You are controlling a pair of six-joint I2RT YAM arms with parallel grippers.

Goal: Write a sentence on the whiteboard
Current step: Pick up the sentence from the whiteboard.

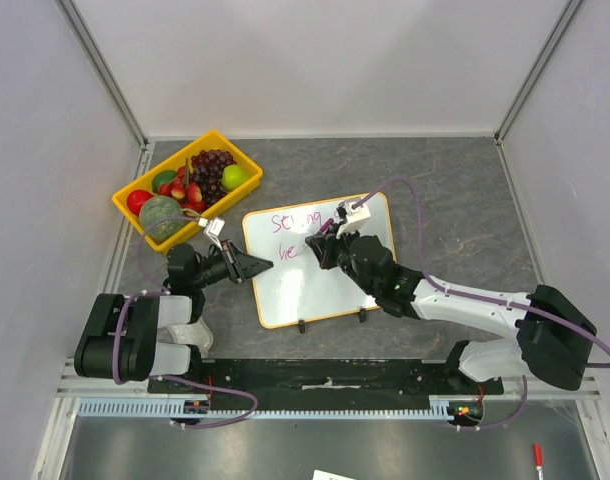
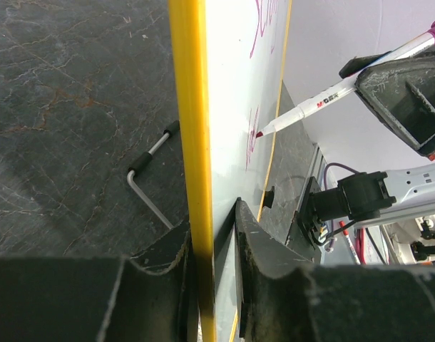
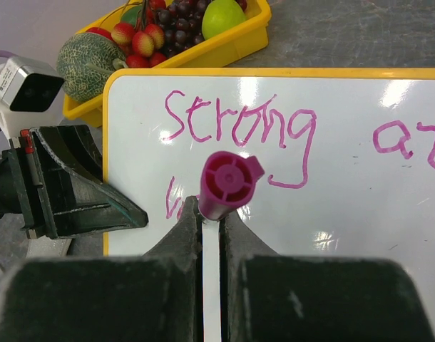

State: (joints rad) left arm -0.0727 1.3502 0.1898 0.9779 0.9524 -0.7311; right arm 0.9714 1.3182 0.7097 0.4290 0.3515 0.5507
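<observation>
Right gripper [image 3: 211, 217] pinches the marker [image 3: 229, 182], tip on the whiteboard [image 3: 360, 214]; left gripper [image 2: 214, 242] clamps its edge. Excess pressure could twist it loose, smearing the sentence [image 3: 239, 128].

On the whiteboard [image 3: 346, 249], the sentence [image 3: 239, 128] reads "Strong at"; print on the marker [image 2: 324, 103] reads "M&G".

Seen from above, the right pincer [image 1: 330, 245] covers the middle of the whiteboard [image 1: 315, 295], so only the first word and the start of line two of the sentence [image 1: 295, 220] show. From the right wrist, the marker [image 3: 228, 184] hides line two past its first stroke, and "at" is cut off at the whiteboard's right. From the left wrist, the writing is too foreshortened to read.
</observation>
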